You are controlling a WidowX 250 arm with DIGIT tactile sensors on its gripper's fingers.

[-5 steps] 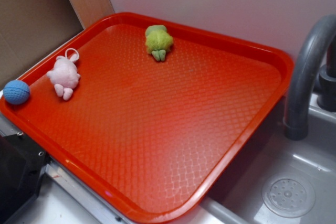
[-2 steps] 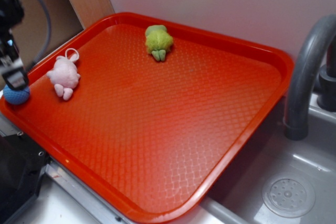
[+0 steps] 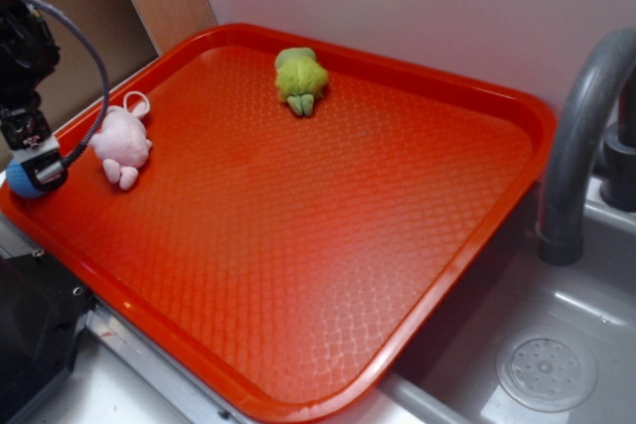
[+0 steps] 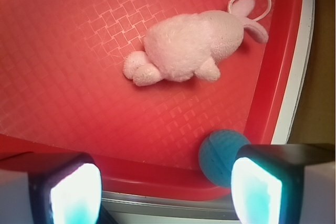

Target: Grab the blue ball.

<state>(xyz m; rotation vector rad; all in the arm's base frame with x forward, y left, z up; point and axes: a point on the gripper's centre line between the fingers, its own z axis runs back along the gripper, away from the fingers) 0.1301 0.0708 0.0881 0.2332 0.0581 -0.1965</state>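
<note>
At the red tray's [image 3: 417, 245] nine-o'clock corner sits the blue ball [image 4: 223, 153]; the pincer [image 4: 165, 192], jaws wide and empty, hovers off-centre — approach step; next, centre, lower, close

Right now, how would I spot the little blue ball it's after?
Find the big red plastic tray beside the grey sink. At the tray's left corner, by the black gripper, sits the small blue knitted ball. Unlike the neighbouring pink plush toy and green plush toy, it's plain and round.
</note>
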